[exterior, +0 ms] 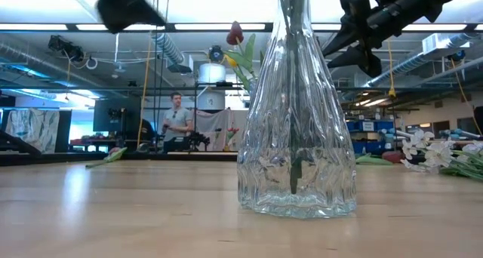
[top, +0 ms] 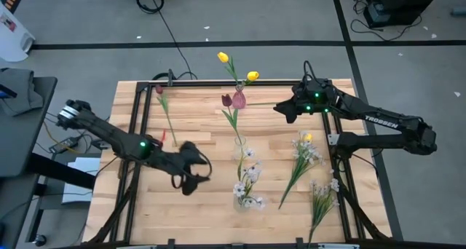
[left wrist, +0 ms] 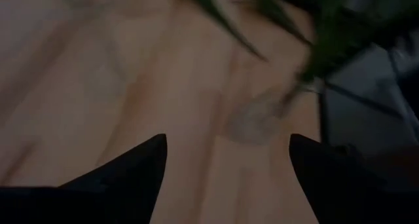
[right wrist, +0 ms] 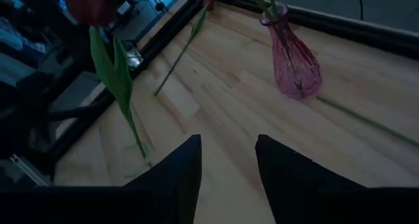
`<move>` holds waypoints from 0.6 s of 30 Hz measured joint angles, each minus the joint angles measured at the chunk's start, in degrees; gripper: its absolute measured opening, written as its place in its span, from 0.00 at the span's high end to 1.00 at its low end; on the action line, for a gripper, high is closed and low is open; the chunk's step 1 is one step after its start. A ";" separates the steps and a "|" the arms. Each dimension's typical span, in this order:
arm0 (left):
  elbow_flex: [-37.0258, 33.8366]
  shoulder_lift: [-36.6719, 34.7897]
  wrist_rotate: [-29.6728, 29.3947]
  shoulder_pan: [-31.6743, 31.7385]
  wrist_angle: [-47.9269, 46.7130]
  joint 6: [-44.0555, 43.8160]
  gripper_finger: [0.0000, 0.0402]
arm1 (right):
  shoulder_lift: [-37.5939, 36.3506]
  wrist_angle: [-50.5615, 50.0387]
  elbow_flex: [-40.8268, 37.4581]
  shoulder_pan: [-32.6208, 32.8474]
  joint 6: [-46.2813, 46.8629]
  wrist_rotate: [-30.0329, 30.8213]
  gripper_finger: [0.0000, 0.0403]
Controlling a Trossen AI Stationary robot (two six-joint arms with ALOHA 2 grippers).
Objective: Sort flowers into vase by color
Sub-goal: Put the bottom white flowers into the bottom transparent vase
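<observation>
The flowers are partly sorted: two yellow tulips [top: 237, 67] stand in a pink vase [top: 239, 100] near the far edge of the surface [top: 204, 212], a maroon tulip [top: 227, 102] stands in a clear vase [top: 241, 151] at the middle, and a white spray [top: 250, 178] fills another clear vase [top: 242, 200] nearer the front. Still lying loose are a second maroon tulip [top: 164, 111] toward the far left, and on the right side two white sprays [top: 302, 158], the front one [top: 320, 198] near the edge; a spot of yellow shows among the rear spray's blossoms, though what it is I cannot tell. The left hand [top: 191, 170] hangs just left of the clear vases with its fingers spread wide and nothing between them, which suggests a stem has been let go and a fresh pick is due. The right hand [top: 286, 109] hovers near the far right, beside the pink vase; its fingers [right wrist: 173, 178] stand partly apart with nothing visibly held. The nearest loose flower for the left arm looks to be the maroon tulip on its side of the surface; taking it calls for swinging back toward the far left, lowering the open fingers across the thin stem, closing on it, then lifting it upright and threading the stem into the narrow neck of the middle vase beside its match. The white sprays on the right seem better placed for the right arm.
</observation>
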 joint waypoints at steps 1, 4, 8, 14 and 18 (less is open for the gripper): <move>0.00 -1.22 -1.68 0.00 -2.05 -2.78 0.19 | 0.00 0.11 0.00 0.00 0.81 0.00 0.61; 0.02 -3.91 -6.81 0.00 -8.63 -12.27 0.19 | 0.00 0.32 0.00 0.00 3.46 0.00 0.61; 0.02 -6.15 -14.58 0.63 -19.31 -32.40 0.19 | 0.00 0.31 0.00 0.00 5.09 0.38 0.61; 0.02 -6.37 -17.43 2.91 -32.37 -68.96 0.19 | 0.00 0.31 0.00 0.00 5.29 1.51 0.61; 0.02 -6.35 -17.16 3.69 -32.40 -72.74 0.19 | 0.00 0.31 0.00 0.00 5.22 1.42 0.61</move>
